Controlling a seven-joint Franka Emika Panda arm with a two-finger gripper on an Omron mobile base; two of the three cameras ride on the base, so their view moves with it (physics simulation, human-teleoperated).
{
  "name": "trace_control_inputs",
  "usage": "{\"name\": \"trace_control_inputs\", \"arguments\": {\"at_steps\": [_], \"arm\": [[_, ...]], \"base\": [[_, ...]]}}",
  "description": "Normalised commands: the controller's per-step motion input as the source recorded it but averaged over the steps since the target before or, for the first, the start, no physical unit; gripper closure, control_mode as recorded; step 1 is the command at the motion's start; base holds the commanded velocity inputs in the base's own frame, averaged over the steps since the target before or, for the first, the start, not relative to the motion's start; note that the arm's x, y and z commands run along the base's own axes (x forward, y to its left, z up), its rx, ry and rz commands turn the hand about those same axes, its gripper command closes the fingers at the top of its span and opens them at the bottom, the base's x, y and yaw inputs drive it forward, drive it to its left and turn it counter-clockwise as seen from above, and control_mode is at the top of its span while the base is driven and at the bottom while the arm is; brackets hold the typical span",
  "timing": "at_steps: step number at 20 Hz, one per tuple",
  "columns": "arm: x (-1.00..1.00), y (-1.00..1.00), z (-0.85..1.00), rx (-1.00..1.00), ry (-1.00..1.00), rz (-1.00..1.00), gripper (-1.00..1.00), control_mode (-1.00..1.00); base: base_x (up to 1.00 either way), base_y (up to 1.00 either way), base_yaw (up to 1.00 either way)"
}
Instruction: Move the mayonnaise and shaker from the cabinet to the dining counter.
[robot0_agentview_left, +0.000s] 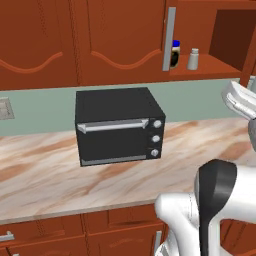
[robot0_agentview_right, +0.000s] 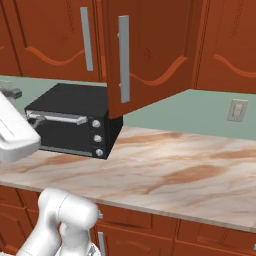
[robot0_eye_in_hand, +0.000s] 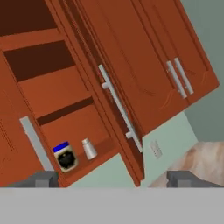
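The red-brown cabinet (robot0_agentview_left: 220, 35) stands with one door (robot0_agentview_right: 150, 50) swung open. On its lowest shelf the mayonnaise (robot0_agentview_left: 175, 53), blue-lidded with a dark label, sits just left of the small grey shaker (robot0_agentview_left: 193, 59). In the hand view the mayonnaise (robot0_eye_in_hand: 65, 156) and the shaker (robot0_eye_in_hand: 89, 148) stand side by side on that shelf, some way ahead of my gripper (robot0_eye_in_hand: 113, 179). Its fingertips (robot0_eye_in_hand: 41, 179) are spread wide, open, with nothing between them. The dining counter is out of view.
A black toaster oven (robot0_agentview_left: 117, 125) stands on the marble wall counter (robot0_agentview_left: 45, 170) below the cabinets. The open door's long silver handle (robot0_eye_in_hand: 120, 109) juts out right of the shelf. A wall outlet (robot0_agentview_right: 237, 110) is on the green backsplash.
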Motion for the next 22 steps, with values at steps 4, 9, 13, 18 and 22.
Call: {"name": "trace_control_inputs", "arguments": {"at_steps": [4, 9, 13, 18, 22], "arm": [[0.70, 0.71, -0.06, -0.16, 0.01, -0.13, -1.00, -1.00], [0.98, 0.24, -0.12, -0.04, 0.05, -0.19, -1.00, -1.00], [1.00, -0.02, -0.03, 0.00, 0.14, -0.23, -1.00, -1.00], [1.00, -0.37, 0.00, 0.00, 0.15, -0.22, -1.00, -1.00], [0.78, -0.64, 0.00, 0.00, 0.11, -0.14, -1.00, -1.00]], "base": [[0.00, 0.00, 0.00], [0.00, 0.00, 0.00], [0.00, 0.00, 0.00], [0.00, 0.00, 0.00], [0.00, 0.00, 0.00]]}}
